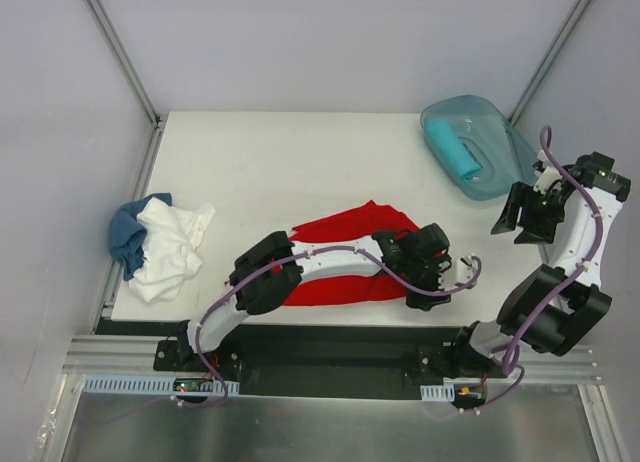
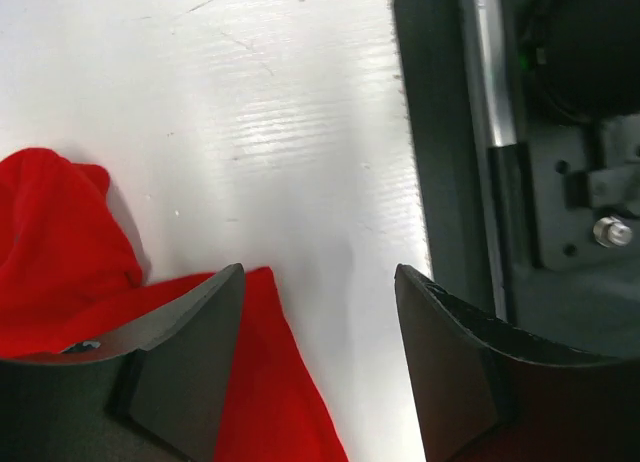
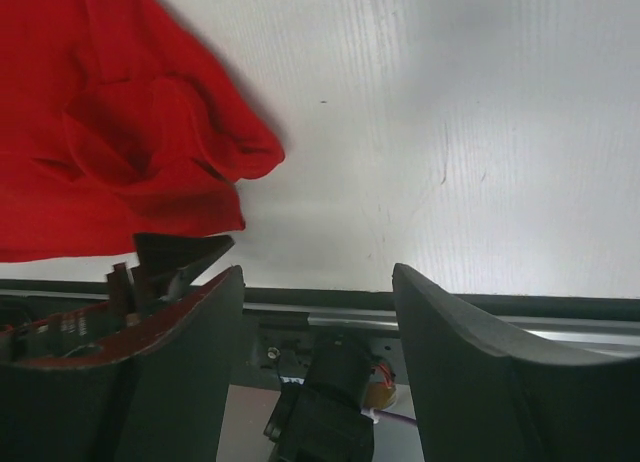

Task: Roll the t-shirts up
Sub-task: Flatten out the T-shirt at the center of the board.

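Observation:
A bright red t-shirt [image 1: 335, 257] lies crumpled at the table's front middle. My left arm reaches across it. My left gripper [image 1: 428, 282] is open at the shirt's right end, near the front edge. In the left wrist view [image 2: 320, 277] the red cloth [image 2: 60, 242] lies under the left finger, with bare table between the jaws. My right gripper [image 1: 510, 220] is open and empty, raised at the right. In its wrist view [image 3: 317, 272] the red shirt [image 3: 110, 132] is upper left. White [image 1: 172, 244] and blue [image 1: 127, 232] shirts are piled at the left. A turquoise rolled shirt [image 1: 452, 147] lies in the tub.
A translucent teal tub [image 1: 495, 132] stands at the back right corner. The table's front edge with its dark rail [image 2: 440, 132] runs just beside my left gripper. The rail also shows in the right wrist view [image 3: 330, 307]. The cage's frame posts rise at both back corners.

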{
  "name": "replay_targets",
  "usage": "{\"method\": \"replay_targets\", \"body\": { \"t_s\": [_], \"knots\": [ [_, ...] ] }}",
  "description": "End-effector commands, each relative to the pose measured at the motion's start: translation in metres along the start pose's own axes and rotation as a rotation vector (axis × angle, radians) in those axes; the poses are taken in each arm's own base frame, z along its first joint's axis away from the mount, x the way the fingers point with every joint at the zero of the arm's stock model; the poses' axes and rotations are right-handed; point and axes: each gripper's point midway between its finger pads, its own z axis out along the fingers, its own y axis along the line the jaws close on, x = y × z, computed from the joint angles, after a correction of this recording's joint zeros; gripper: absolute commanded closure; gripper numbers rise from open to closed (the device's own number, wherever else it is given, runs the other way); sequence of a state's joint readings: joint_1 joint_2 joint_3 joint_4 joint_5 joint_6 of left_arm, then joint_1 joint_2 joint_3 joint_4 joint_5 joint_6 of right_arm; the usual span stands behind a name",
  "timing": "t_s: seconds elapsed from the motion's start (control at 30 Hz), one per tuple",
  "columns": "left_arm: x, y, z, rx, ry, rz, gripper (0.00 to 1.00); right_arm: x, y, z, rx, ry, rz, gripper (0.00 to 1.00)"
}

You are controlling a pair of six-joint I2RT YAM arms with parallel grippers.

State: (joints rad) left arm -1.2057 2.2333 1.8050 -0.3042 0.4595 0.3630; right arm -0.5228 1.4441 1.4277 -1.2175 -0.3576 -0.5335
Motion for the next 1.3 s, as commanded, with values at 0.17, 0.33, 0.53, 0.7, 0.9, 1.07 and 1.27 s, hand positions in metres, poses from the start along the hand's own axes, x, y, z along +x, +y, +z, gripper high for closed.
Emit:
{"method": "replay_targets", "body": {
  "t_s": [0.17,0.33,0.53,0.7,0.9,1.07,1.27],
  "knots": [
    [0.014,0.051,0.024,-0.2,0.046,-0.006,0.4,0.004,0.017,-0.004,-0.116,-0.025,0.043,0.36],
    [0.039,0.056,0.032,-0.221,0.104,-0.007,0.6,0.0,0.017,0.0,-0.131,-0.017,0.063,0.36],
    [-0.008,0.046,-0.023,-0.109,-0.044,-0.054,1.0,-0.01,0.019,-0.006,-0.137,-0.046,0.066,0.36],
    [-0.073,0.052,-0.16,-0.085,-0.314,-0.131,1.0,-0.018,0.029,-0.016,-0.162,-0.079,-0.008,0.36],
    [0.012,0.073,-0.226,-0.226,-0.232,-0.361,1.0,-0.016,0.063,-0.012,-0.2,-0.054,-0.146,0.36],
    [0.132,0.107,-0.255,-0.381,-0.063,-0.647,0.71,0.007,0.117,0.008,-0.258,0.003,-0.388,0.36],
    [0.145,0.101,-0.308,-0.496,-0.112,-0.671,0.43,0.011,0.164,0.016,-0.299,0.05,-0.64,0.36]
  ]
}}
